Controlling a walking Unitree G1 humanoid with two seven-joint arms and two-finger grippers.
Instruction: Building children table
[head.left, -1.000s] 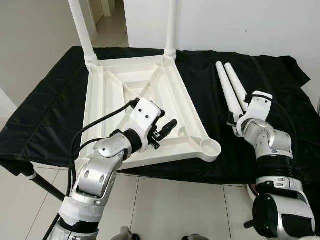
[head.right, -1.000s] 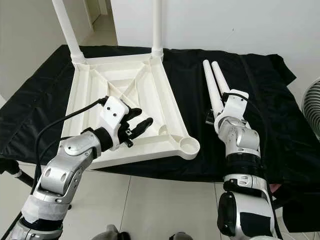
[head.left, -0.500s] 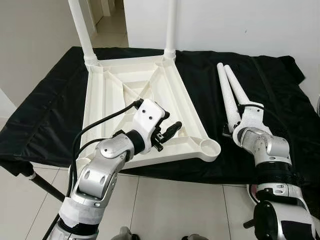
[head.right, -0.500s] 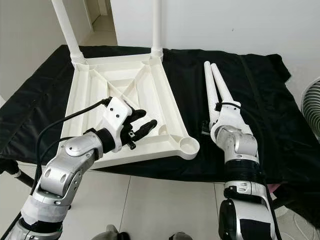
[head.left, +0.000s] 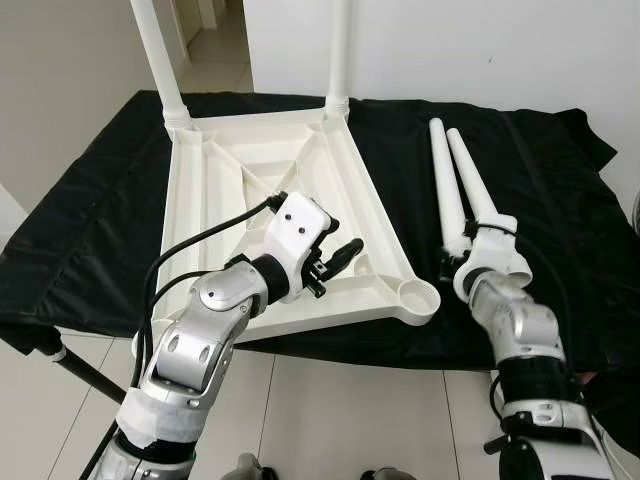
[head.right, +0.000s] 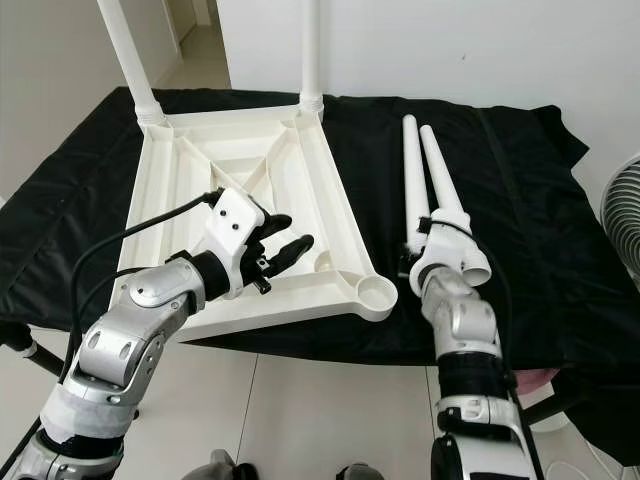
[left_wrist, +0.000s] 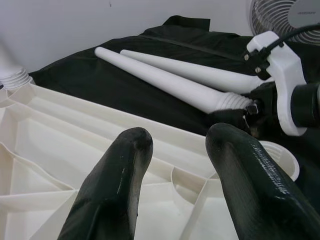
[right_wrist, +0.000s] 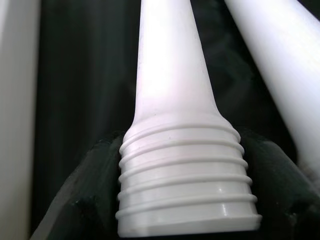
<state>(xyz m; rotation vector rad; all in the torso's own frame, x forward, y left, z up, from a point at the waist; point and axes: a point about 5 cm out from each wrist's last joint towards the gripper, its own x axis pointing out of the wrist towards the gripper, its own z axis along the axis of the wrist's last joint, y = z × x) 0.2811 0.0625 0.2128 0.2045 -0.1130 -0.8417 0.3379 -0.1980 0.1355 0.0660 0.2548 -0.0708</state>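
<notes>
Presently, item one: the black cloth-covered work surface (head.left: 90, 210), which carries every part below both grippers and likely keeps the plastic from sliding.

Item two: the white ribbed plastic tabletop (head.left: 250, 190), lying underside up so its corner sockets face upward for the legs. Two white tapered plastic legs (head.left: 160, 60) stand screwed into the corners farthest from the grippers. The round open socket (head.left: 418, 296) at the near corner sits between the two grippers, empty; the other near corner is hidden behind the left arm.

Item three: two loose white tapered legs, side by side on the cloth, pointing away from the right gripper. The leg nearer the tabletop (head.left: 441, 185) has its threaded end (right_wrist: 187, 185) seated between the black fingers (right_wrist: 87, 200).

Item four: the right gripper (right_wrist: 185, 220), closed around that threaded end, the leg apparently lying on the cloth, presumably for carrying to the open socket.

Item five: the left gripper (left_wrist: 175, 175), fingers apart and empty, hovering over the tabletop's ribs just beside the open socket, probably to steady the top.
</notes>
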